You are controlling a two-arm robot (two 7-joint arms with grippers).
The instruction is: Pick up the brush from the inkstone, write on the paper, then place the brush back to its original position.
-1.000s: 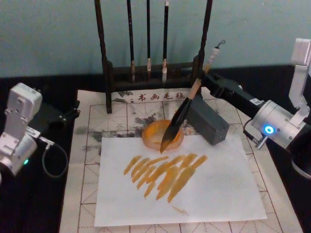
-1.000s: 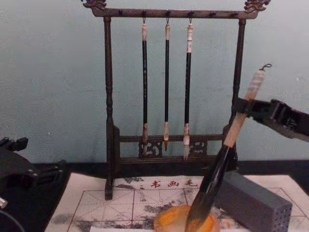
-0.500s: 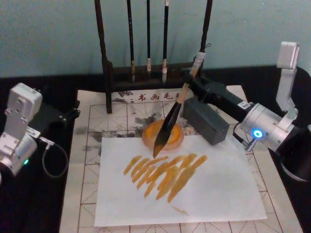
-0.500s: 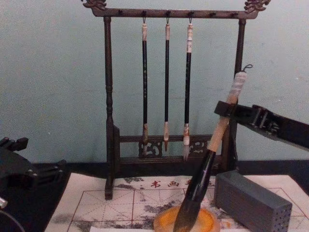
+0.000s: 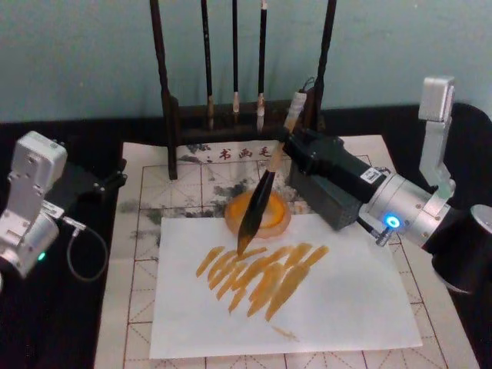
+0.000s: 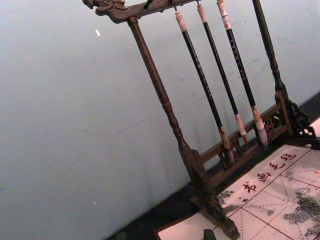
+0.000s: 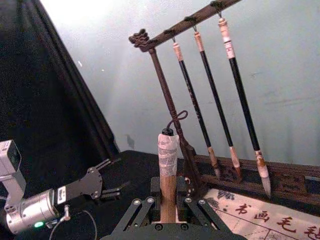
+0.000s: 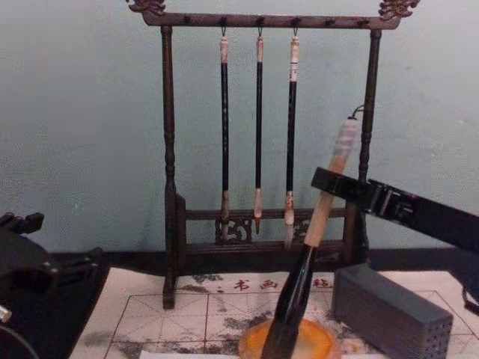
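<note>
i see my right claw (image 5: 286,146) clamped on the thick tan-handled, dark-bristled calligraphy brush (image 5: 260,201), tilted, tip at the orange strokes (image 5: 261,280) on the white sheet (image 5: 346,307) atop the red-gridded off-white paper (image 5: 134,292); left claw (image 5: 104,183) parked left.

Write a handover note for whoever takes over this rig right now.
Right tool: shut on the large tan-and-black calligraphy brush, tilted, bristles over the upper edge of the white paper sheet, beside the round orange ink dish.
Left tool: open, parked at the left.
Done: brush picked up, orange strokes on the sheet.
Left: finish writing, return the brush.
</note>
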